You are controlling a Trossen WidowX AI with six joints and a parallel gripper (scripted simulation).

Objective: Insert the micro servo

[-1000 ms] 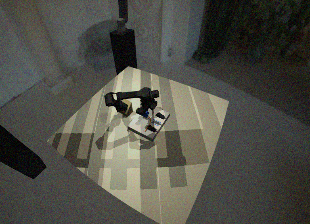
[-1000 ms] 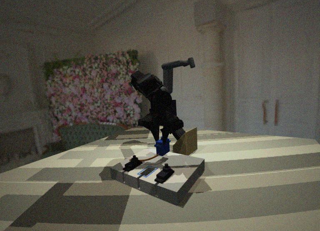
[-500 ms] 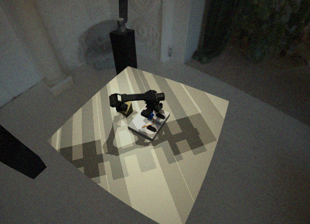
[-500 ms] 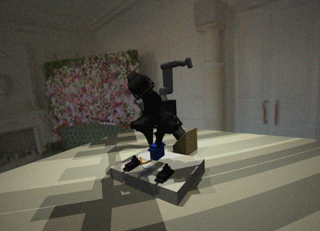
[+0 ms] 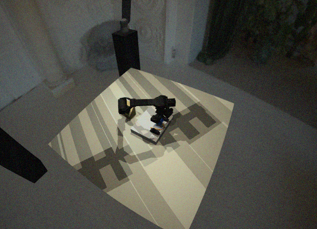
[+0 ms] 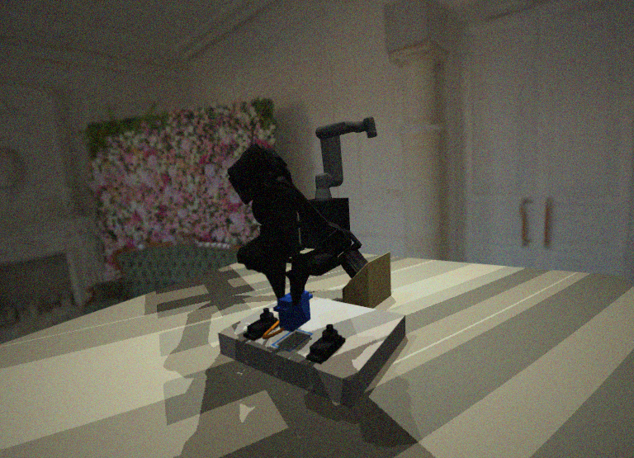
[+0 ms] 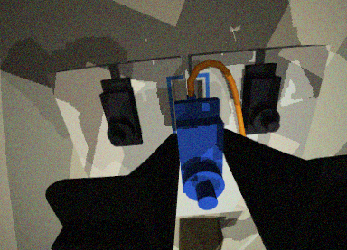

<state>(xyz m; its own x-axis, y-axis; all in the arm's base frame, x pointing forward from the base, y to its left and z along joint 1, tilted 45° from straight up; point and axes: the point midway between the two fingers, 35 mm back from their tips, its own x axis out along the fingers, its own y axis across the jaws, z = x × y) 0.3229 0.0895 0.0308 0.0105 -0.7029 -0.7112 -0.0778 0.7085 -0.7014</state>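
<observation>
The gripper (image 5: 162,119) (image 6: 289,297) (image 7: 198,136) has its two fingers closed against opposite sides of the blue micro servo (image 5: 162,120) (image 6: 295,312) (image 7: 199,143), which is pinched between them. The servo is upright in the exterior view, at the deck (image 5: 144,121) (image 6: 379,323) (image 7: 74,91), directly over the pocket (image 6: 292,341) (image 7: 180,89), and is not seated in it. Whether its underside touches the deck cannot be determined. The output shaft (image 7: 207,202) is on the upper side of the servo.

Marking: a blue rectangular outline (image 6: 276,346) (image 7: 170,98) frames the pocket. A small lighter blue square patch appears on the servo's cable end; whether it is a label cannot be determined.

Cable: the orange cable (image 6: 269,330) (image 7: 235,87) leaves the end of the servo, arches over one end of the outline and curves back near the first black servo (image 5: 154,131) (image 6: 261,326) (image 7: 261,98). It is outside the side notch.

Adjacent parts: the second black servo (image 6: 326,344) (image 7: 122,112) is mounted on the opposite side of the pocket. The deck rests on a striped table (image 5: 179,175) (image 6: 512,341). A tan block (image 5: 131,113) (image 6: 379,281) with a sloping top edge stands behind the deck in the exterior view.
</observation>
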